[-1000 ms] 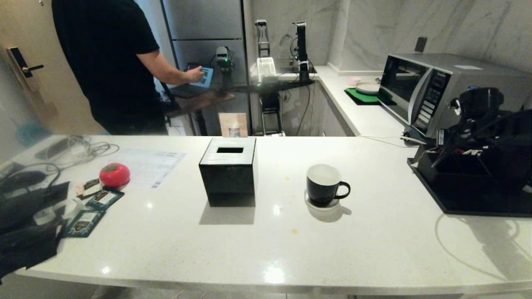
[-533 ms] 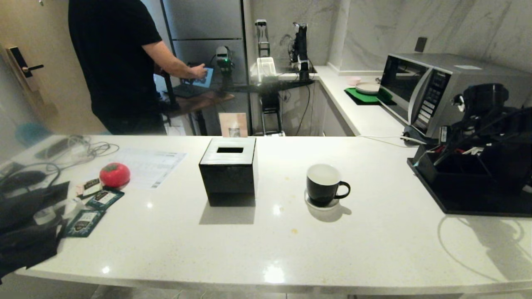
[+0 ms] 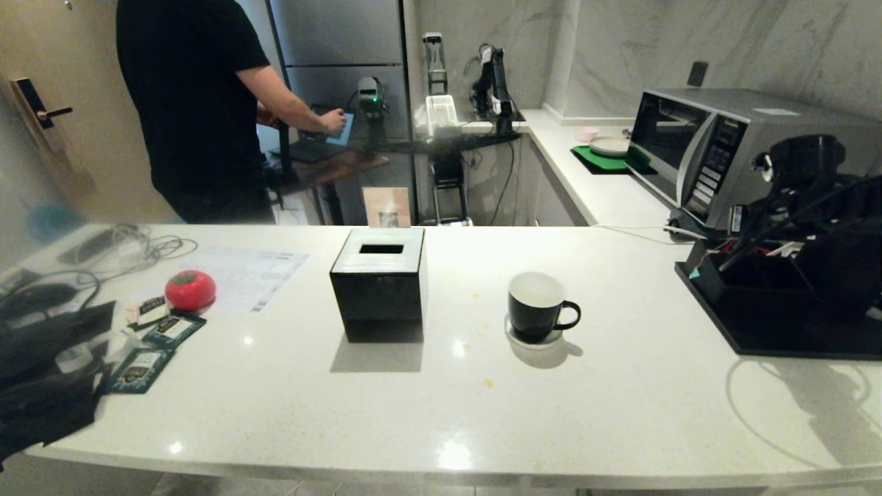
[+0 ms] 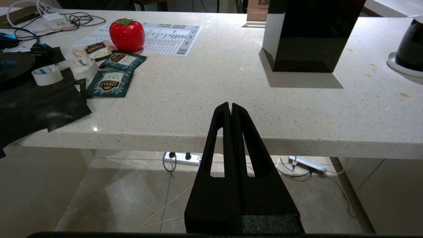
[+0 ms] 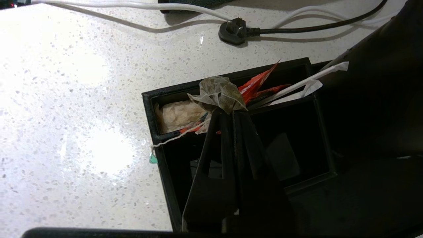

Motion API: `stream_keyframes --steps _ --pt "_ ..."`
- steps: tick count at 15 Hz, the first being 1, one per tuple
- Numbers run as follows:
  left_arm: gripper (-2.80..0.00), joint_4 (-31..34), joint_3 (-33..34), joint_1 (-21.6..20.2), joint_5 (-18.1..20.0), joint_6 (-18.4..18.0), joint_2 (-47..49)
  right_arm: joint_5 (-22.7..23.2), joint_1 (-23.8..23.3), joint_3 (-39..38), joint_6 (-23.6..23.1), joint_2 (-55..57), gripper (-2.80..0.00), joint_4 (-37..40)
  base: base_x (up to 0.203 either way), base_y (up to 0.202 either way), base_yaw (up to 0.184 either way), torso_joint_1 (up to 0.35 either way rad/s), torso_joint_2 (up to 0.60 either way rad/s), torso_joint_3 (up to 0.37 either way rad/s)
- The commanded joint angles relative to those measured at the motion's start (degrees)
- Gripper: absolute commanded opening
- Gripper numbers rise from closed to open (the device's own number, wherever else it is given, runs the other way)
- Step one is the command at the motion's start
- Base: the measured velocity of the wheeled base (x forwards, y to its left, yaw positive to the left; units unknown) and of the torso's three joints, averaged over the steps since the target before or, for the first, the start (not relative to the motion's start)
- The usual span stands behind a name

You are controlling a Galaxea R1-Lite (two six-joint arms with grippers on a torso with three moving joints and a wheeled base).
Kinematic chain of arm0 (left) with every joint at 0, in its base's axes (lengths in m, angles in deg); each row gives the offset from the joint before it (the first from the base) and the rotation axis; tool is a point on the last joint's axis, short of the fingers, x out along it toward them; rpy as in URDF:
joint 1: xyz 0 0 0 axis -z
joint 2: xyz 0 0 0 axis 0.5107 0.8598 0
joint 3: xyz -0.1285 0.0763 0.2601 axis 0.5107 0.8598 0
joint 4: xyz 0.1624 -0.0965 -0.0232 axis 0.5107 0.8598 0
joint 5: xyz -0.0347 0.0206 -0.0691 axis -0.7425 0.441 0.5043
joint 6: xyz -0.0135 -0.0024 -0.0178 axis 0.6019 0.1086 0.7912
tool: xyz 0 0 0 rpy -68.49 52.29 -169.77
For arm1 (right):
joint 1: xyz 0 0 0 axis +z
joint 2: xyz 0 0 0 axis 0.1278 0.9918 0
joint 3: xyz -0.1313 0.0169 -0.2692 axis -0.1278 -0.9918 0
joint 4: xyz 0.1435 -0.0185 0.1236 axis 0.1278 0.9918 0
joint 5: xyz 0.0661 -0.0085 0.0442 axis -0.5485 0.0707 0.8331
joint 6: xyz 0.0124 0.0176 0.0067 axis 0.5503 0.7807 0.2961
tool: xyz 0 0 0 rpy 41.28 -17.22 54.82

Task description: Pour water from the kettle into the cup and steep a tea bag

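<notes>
Both hands clenched: right hand (image 5: 233, 114) pinches the tea bag (image 5: 218, 94), left hand (image 4: 230, 106) empty; kettle indistinct

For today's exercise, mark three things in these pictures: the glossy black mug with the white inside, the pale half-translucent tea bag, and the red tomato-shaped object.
Glossy black mug (image 3: 536, 318), head view: outer wall.
Pale half-translucent tea bag (image 5: 219, 94), right wrist view: crumpled pouch.
Red tomato-shaped object (image 4: 126, 35), left wrist view: front face.

Cup (image 3: 539, 305): glossy black mug, white inside, upright on a small white coaster, loop handle pointing away from the black square box (image 3: 378, 282), standing near it on the bench. Tea bag (image 5: 219, 93): pale, half-translucent, crumpled, pinched above the black organiser (image 5: 231, 132), well apart from the box.
</notes>
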Motion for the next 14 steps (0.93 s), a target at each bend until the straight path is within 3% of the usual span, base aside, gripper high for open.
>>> stream_keyframes --steps 1,14 --pt "-2.80 0.0 0.0 0.0 0.0 0.0 0.0 -0.1 0.2 -0.5 0.1 0.1 -2.80 0.0 0.000 0.000 0.000 0.000 0.00 0.000" --pt "-2.80 0.0 0.0 0.0 0.0 0.0 0.0 -0.9 1.2 -3.3 1.3 2.0 -2.80 -2.1 0.000 0.000 0.000 0.000 0.00 0.000"
